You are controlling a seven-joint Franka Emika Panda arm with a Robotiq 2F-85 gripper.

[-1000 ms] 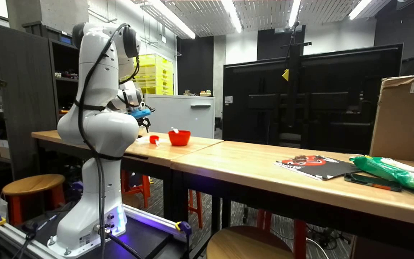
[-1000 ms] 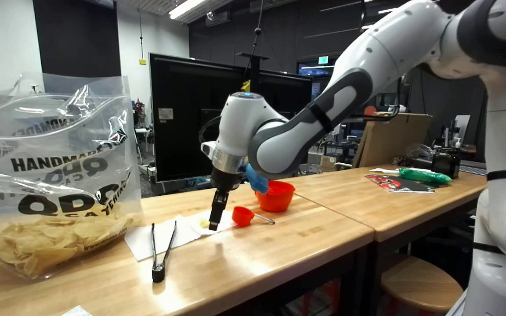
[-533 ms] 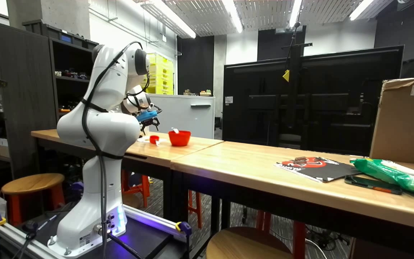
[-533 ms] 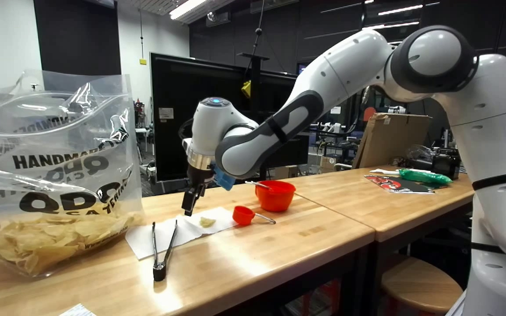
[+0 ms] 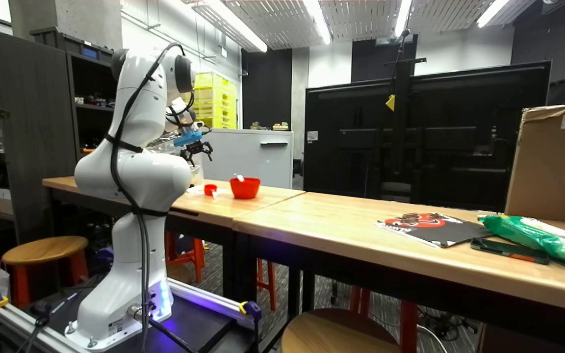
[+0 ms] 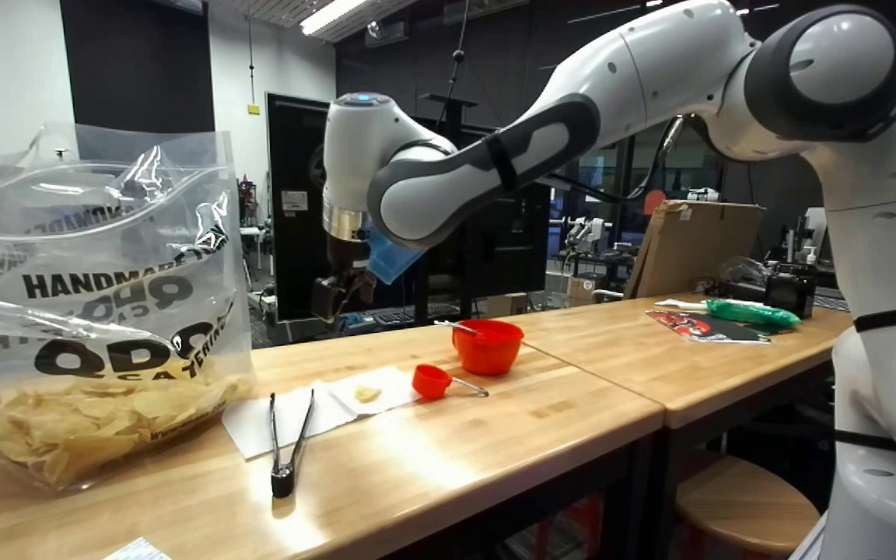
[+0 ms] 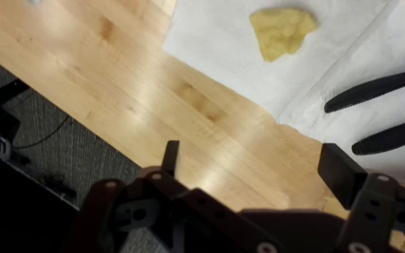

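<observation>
- Paper napkins (image 7: 216, 35) are spreading across the upper right of the wrist view, running off its top and right edges.
- Gripper (image 7: 251, 158) is hovering low in that frame, its jaws standing wide apart around nothing, its base running off the bottom.
- Black tongs (image 7: 378, 86) are lying at the right, tips over the napkins, the joined end being cut off.
- Potato chip (image 7: 281, 31) is resting near the top on a napkin, appearing small and indistinct in an exterior view.
</observation>
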